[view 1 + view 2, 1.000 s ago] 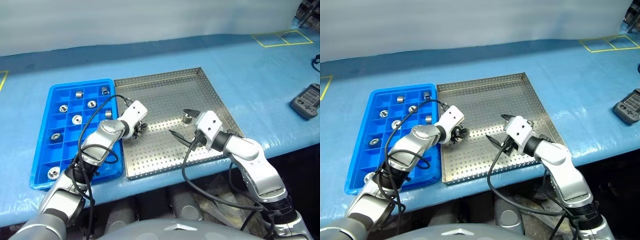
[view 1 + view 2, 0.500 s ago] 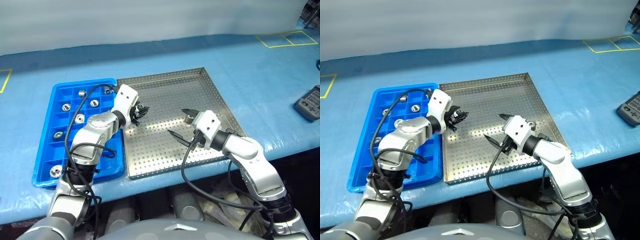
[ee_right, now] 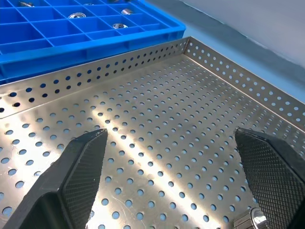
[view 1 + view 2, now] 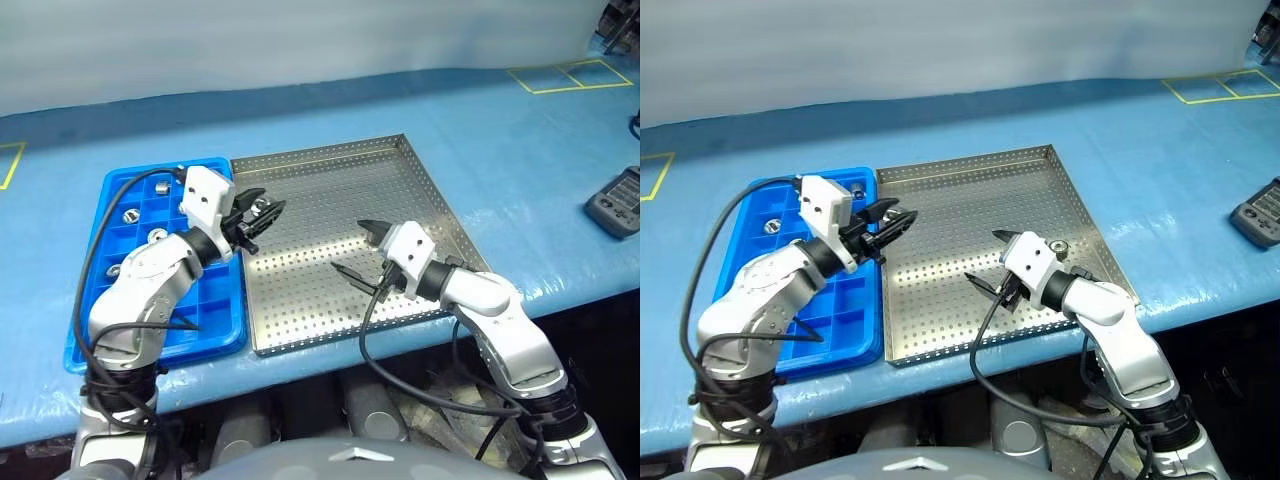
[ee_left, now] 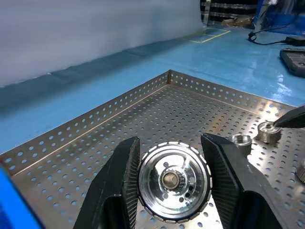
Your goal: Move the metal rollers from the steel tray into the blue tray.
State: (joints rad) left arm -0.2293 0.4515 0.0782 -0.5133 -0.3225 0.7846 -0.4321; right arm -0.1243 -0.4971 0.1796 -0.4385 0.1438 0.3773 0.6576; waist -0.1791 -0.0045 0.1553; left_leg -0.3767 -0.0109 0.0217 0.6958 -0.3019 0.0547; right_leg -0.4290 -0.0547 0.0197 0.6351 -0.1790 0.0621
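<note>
The left gripper (image 4: 258, 214) had its fingers (image 5: 119, 183) closed on 1 metal roller (image 5: 174, 180), held with its flat face and hollow centre turned toward the wrist camera, so its axis ran along the line the fingers pointed. It hung above the left part of the steel tray (image 4: 420, 175), just beside that tray's border with the blue tray (image 4: 85, 345), fingers aimed away from the blue tray. The coming move likely turned on this: the blue tray lay to the robot's left of the held roller, behind the fingertips, so the arm probably needed to swing left and turn the wrist down over a free compartment. Several compartments at the far end already held rollers (image 3: 76, 15).

The right gripper (image 4: 358, 247) hovered low over the steel tray with fingers spread wide and empty. Rollers left in the steel tray (image 5: 268, 132) lay just beside its fingers, making the right arm the nearer one to them.
</note>
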